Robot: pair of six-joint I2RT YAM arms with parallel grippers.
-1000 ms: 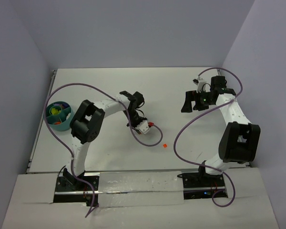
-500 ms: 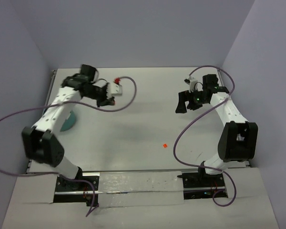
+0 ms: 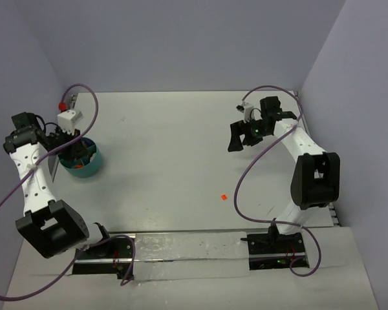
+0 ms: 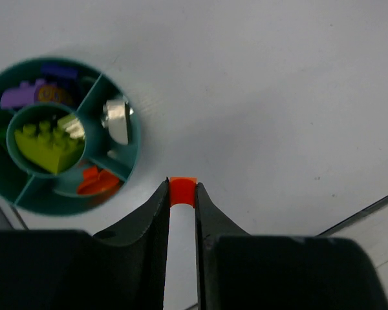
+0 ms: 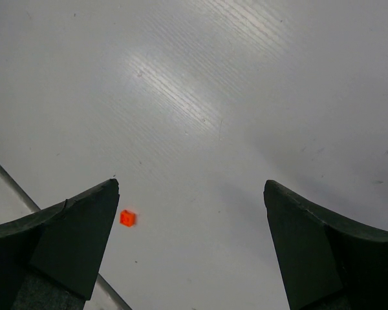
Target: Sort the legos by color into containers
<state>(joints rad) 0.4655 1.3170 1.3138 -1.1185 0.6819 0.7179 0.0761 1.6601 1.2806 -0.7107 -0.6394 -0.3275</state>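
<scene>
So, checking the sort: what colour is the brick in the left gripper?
An orange brick; it shows clearest in the left wrist view.

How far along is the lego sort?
Done: lime green pieces, purple pieces, a white piece and an orange bit sit in separate compartments of the teal bowl. In hand: the left gripper pinches an orange brick beside the bowl's rim. Left: one loose orange piece on the table, below the open right gripper.

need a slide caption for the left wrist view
Left pincer shut on a tiny orange plastic brick, just outside the rim of the round teal divided bowl.
</scene>
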